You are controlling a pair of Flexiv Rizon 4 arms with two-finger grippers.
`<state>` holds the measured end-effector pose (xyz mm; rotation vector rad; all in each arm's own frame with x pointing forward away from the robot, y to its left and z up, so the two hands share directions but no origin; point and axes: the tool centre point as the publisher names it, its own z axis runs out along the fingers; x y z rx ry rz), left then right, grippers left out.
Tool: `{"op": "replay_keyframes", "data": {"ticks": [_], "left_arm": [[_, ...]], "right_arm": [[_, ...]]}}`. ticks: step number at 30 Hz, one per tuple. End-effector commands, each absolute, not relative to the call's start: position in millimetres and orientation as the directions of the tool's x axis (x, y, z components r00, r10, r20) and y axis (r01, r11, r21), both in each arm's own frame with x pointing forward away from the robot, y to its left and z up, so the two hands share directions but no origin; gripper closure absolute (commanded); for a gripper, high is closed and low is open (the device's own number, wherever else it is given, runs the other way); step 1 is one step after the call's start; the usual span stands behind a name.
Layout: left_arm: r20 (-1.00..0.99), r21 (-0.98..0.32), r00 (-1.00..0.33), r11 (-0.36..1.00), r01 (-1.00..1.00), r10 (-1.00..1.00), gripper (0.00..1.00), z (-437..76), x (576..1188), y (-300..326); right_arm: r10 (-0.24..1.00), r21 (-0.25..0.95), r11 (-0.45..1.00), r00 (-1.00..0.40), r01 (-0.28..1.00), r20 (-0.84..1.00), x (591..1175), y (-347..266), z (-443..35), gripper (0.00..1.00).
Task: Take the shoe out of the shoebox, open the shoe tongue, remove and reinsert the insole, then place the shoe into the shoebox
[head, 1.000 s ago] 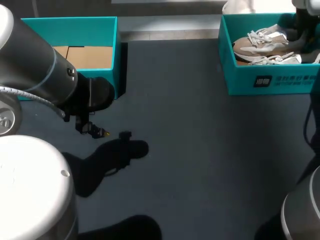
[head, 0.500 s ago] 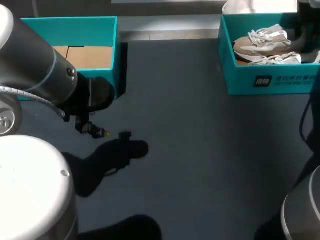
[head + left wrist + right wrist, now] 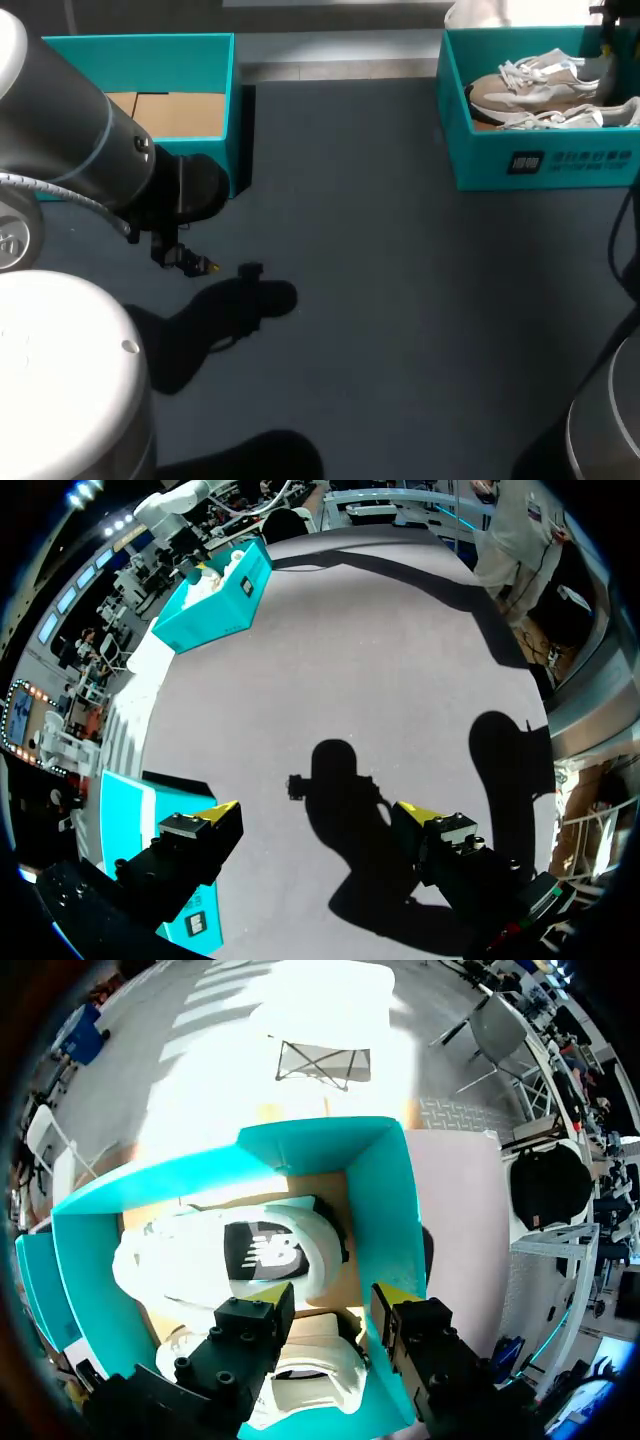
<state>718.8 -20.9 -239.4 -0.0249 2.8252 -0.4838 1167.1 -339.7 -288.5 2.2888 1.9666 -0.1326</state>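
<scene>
Withdrawing right pincer [image 3: 335,1300] above shoes [image 3: 520,85] in shoebox [image 3: 540,165], left pincer [image 3: 315,815] unmoved

The shoebox [image 3: 540,165] is matt teal card over a raw brown cardboard floor. The shoe [image 3: 512,90] looks like soft beige cloth with white woven laces. The bench [image 3: 380,300] is dark and matt.
</scene>
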Motion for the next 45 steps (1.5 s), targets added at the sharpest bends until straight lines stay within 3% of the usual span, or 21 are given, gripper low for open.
{"op": "replay_keyframes", "data": {"ticks": [1, 6, 10, 11, 13, 19, 25, 27, 33, 35, 45], "left_arm": [[-0.266, -0.329, -0.962, 0.944, 0.030, -0.062, 0.00, -239.2, 717.0, -19.3], [-0.266, -0.329, -0.962, 0.944, 0.030, -0.062, 0.00, -239.2, 717.0, -19.3], [-0.266, -0.329, -0.962, 0.944, 0.030, -0.062, 0.00, -239.2, 717.0, -19.3], [-0.266, -0.329, -0.962, 0.944, 0.030, -0.062, 0.00, -239.2, 717.0, -19.3], [-0.266, -0.329, -0.962, 0.944, 0.030, -0.062, 0.00, -239.2, 717.0, -19.3], [-0.266, -0.329, -0.962, 0.944, 0.030, -0.062, 0.00, -239.2, 717.0, -19.3], [-0.105, -0.276, -0.926, 0.905, -0.324, -0.363, 0.00, -221.6, 746.6, 26.9], [-0.020, -0.261, -0.835, 0.809, -0.526, -0.550, 0.00, -215.0, 753.4, 47.7], [-0.039, -0.365, -0.586, 0.558, -0.745, -0.809, 0.00, -199.0, 753.0, 85.1], [-0.157, -0.503, -0.460, 0.471, -0.725, -0.874, 0.00, -188.5, 746.8, 89.2], [-0.157, -0.503, -0.460, 0.471, -0.725, -0.874, 0.00, -188.5, 746.8, 89.2]], "right_arm": [[0.984, 0.050, -0.126, 0.131, 0.991, -0.121, 1141.7, -339.0, -260.4, 0.46], [0.993, 0.028, -0.074, 0.077, 0.997, -0.093, 1115.6, -336.2, -242.7, 0.48], [0.997, -0.015, -0.019, 0.018, 1.000, -0.074, 1088.2, -331.6, -232.0, 0.44], [0.997, -0.041, -0.005, 0.002, 0.999, -0.072, 1081.9, -329.6, -229.7, 0.34], [0.999, -0.078, 0.009, -0.013, 0.997, -0.042, 1074.8, -325.1, -222.2, 0.00], [0.999, -0.078, 0.009, -0.013, 0.997, -0.042, 1074.8, -325.1, -222.2, 0.00], [0.999, -0.078, 0.009, -0.013, 0.997, -0.042, 1074.8, -325.1, -222.2, 0.00], [0.999, -0.078, 0.009, -0.013, 0.997, -0.042, 1074.8, -325.1, -222.2, 0.00], [0.998, -0.080, 0.023, -0.029, 0.997, -0.064, 1057.5, -324.7, -222.4, 0.00], [0.997, -0.053, 0.007, -0.011, 0.999, -0.071, 1049.7, -325.7, -220.2, 0.00], [1.000, -0.141, -0.002, 0.000, 0.990, -0.016, 995.3, -334.6, -199.0, 0.00]]}}
